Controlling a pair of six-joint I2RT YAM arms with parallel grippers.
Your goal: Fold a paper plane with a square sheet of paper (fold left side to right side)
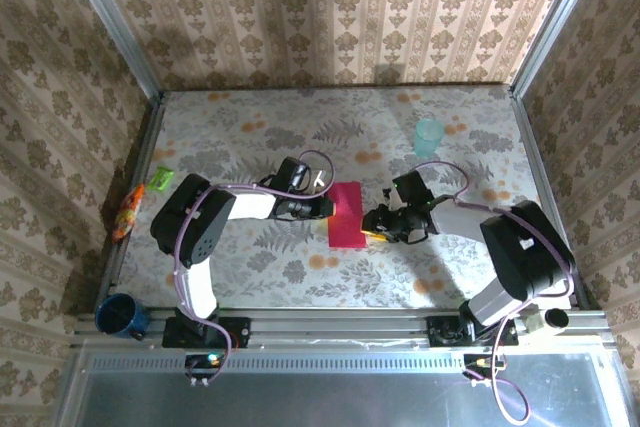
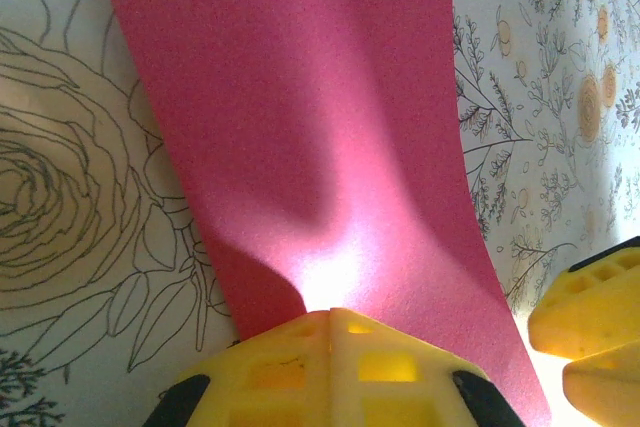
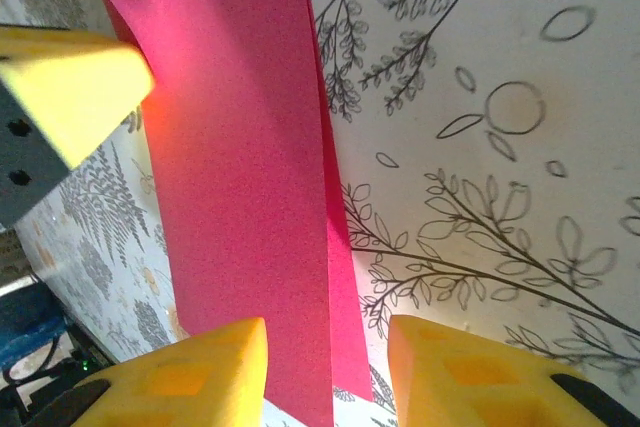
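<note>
The square sheet of paper, magenta-red and doubled into a tall narrow strip, lies flat at the middle of the flower-patterned counter, between two robot arms that reach in from the near edge. The left tool meets the strip's left edge. In the left wrist view its yellow fingers are pressed together with no gap, tips at the sheet, which bulges slightly just ahead of them; whether paper is pinched between them cannot be told. The right tool sits at the strip's right edge, near its lower corner. From the right wrist its yellow fingers stand narrowly apart, holding nothing, with the sheet's layered edge running between them and a lower layer peeping out beside the upper one. A pale teal cup stands well apart at the far right. A green packet and an orange packet lie at the left edge, a blue mug at the near left corner.
</note>
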